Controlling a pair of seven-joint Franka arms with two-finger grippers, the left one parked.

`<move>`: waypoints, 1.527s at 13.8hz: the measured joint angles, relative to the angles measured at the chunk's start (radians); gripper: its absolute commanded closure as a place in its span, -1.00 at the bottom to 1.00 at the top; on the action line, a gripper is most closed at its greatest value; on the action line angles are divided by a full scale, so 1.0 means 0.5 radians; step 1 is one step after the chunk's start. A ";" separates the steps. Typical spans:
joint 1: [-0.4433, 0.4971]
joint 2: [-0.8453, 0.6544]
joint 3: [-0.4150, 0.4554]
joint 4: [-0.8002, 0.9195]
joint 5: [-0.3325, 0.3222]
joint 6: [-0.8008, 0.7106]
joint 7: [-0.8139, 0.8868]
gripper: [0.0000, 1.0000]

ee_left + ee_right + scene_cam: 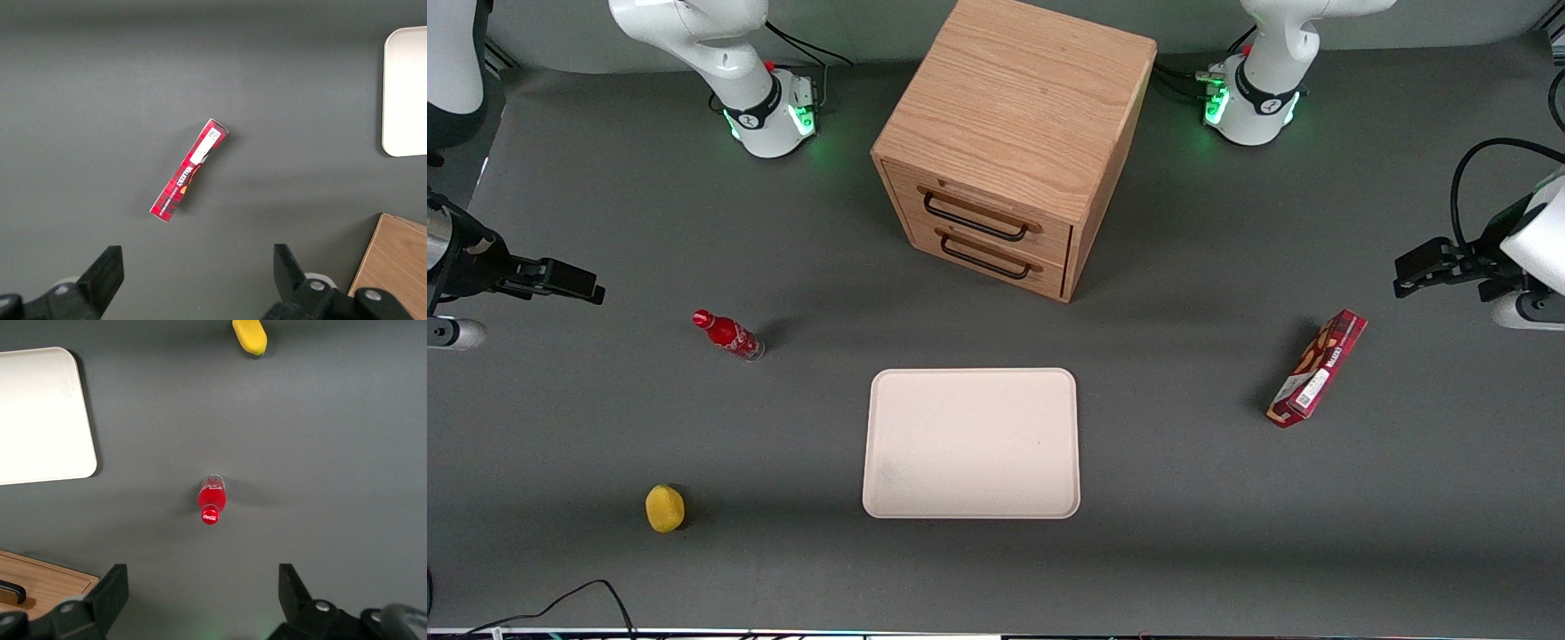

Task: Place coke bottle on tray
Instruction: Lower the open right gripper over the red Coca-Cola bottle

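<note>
Front view: the end effector (560, 280) hangs open above the desk (1227, 533) at the working arm's edge, apart from the upright coke bottle (729, 335); the tray (971, 443) lies mid-desk.

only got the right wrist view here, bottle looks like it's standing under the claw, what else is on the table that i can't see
Observer: A long red snack box lies toward the parked arm's end of the table.
Operator: is the claw near the bottle
Observer: The claw is open, raised and apart from the upright coke bottle.
Operator: anything on the tray
Observer: The front view shows the whole tray bare, nearer the camera than the drawer cabinet.
</note>
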 measured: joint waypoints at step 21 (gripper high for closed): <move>0.001 -0.459 0.155 -1.377 0.042 1.118 -0.006 -1.00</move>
